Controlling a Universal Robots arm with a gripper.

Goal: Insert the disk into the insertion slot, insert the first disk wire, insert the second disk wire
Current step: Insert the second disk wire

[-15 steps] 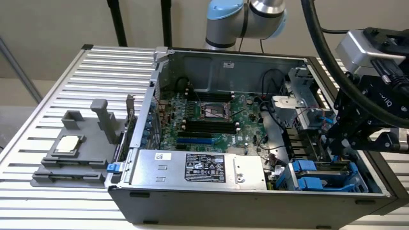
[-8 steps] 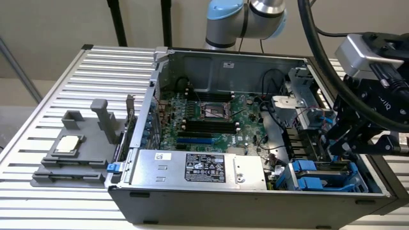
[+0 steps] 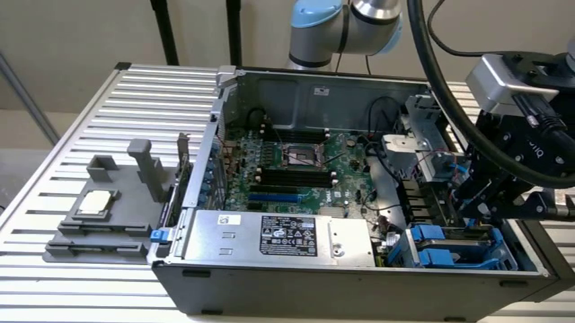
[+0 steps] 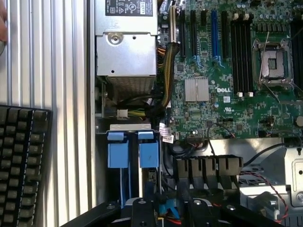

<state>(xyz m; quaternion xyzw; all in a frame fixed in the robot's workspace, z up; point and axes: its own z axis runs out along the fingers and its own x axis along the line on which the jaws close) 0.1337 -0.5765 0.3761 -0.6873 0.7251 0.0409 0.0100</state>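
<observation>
gripper (image 3: 481, 202) low inside open pc case (image 3: 269, 282), right above drive cage (image 3: 454, 249) w/ blue tabs (image 4: 133, 153); small blue connector (image 4: 166, 208) btwn part-open fingertips. psu (image 3: 279, 235) alongside.

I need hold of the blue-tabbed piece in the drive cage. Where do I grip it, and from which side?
Probably pinch one of the blue tabs, coming straight in through the case's open side. The tabs seem to be the part that stands clear of the drive cage. The rest sits sunk between its metal walls, and cables crowd the board side.
</observation>
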